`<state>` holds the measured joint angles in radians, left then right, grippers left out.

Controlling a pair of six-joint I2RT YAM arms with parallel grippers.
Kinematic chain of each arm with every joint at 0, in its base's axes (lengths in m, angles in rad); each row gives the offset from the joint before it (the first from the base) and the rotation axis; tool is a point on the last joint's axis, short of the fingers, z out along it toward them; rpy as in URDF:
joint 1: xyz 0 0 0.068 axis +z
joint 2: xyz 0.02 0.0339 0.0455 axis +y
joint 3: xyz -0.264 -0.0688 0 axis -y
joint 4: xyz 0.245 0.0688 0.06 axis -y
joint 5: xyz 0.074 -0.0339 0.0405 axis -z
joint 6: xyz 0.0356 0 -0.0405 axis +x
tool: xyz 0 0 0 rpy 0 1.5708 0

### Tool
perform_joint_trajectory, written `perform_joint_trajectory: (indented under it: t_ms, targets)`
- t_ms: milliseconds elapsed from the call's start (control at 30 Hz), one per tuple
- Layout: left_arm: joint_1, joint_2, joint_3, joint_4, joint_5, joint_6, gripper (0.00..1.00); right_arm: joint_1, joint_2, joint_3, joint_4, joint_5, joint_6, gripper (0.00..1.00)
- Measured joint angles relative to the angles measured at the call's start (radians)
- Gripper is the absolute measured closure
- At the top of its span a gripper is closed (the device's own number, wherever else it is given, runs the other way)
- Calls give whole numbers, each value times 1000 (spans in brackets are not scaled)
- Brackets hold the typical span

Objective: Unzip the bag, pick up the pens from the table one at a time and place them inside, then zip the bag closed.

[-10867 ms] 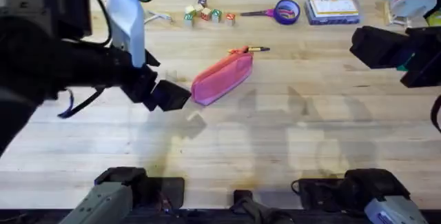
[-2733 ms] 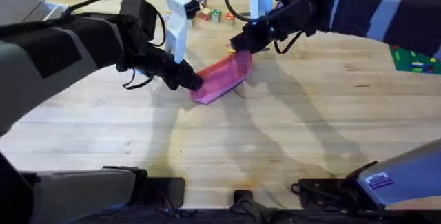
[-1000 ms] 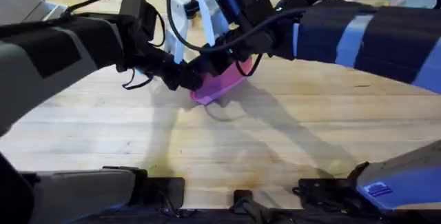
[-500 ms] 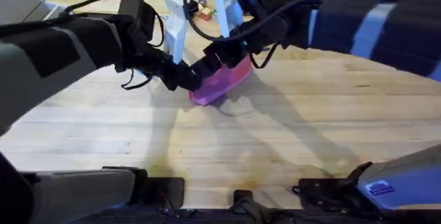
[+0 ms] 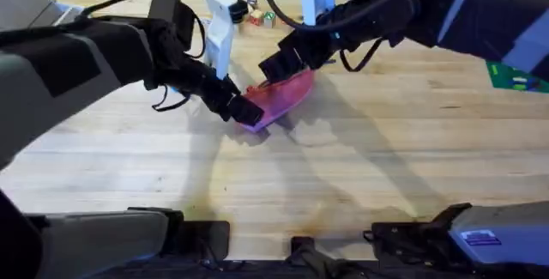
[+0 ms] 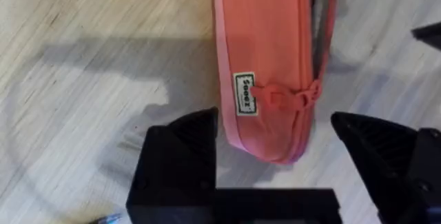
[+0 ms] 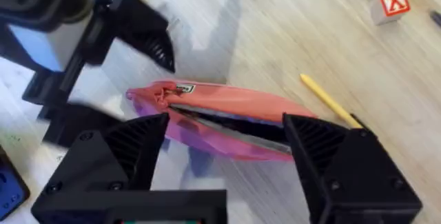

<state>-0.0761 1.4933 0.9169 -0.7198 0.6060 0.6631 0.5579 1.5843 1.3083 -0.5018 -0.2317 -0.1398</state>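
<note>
The pink bag point(image 5: 287, 93) lies slanted on the table point(image 5: 386, 159), and a dark gap runs along its zipper point(image 7: 227, 126). My left gripper point(image 5: 247, 112) is open at the bag's near-left end. Its fingers point(image 6: 182, 148) straddle that end, where the zipper pull point(image 6: 275, 98) sits. My right gripper point(image 5: 276, 66) hovers open over the bag's middle point(image 7: 226, 124) with nothing between its fingers. A yellow pen point(image 7: 329, 102) with a dark end lies on the table just beyond the bag. In the overhead view my right arm covers it.
Small toy blocks point(image 5: 262, 17) stand at the table's far edge, and one with a red Y point(image 7: 394, 3) lies past the pen. A green flat piece point(image 5: 515, 77) rests at the right. Bare wood stretches in front of the bag.
My right gripper was down beside the left gripper at the bag's near-left end. It has drawn back up and to the right along the bag. My left gripper shifted slightly nearer.
</note>
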Motion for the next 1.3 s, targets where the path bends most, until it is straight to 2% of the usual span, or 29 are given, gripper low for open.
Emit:
perform_joint_trajectory:
  t_ms: [233, 300, 500, 733, 900, 1067, 1267, 1300]
  targets:
    - [0, -1, 0, 6, -13, -1, 8, 0, -11, 42, -96, 1, -50, 4]
    - [0, -54, 0, -7, -45, -1, 8, 0, -10, 121, -185, 3, -105, 5]
    - [0, -225, 0, -54, -108, 0, 8, 0, -12, 221, -279, 3, -245, 5]
    - [0, -325, 0, -116, -181, 0, 8, 0, -17, 231, -288, 6, -563, 5]
    - [13, -369, 0, -133, -192, 0, 8, 0, -17, 231, -286, 7, -800, 4]
    - [19, -380, 0, -141, -200, 0, 9, 0, -17, 231, -294, 7, -903, 4]
    - [19, -380, 0, -149, -204, 0, 7, 0, -17, 231, -330, 7, -944, 5]
    - [19, -380, 0, -149, -205, 0, 7, 0, -17, 232, -328, 7, -952, 41]
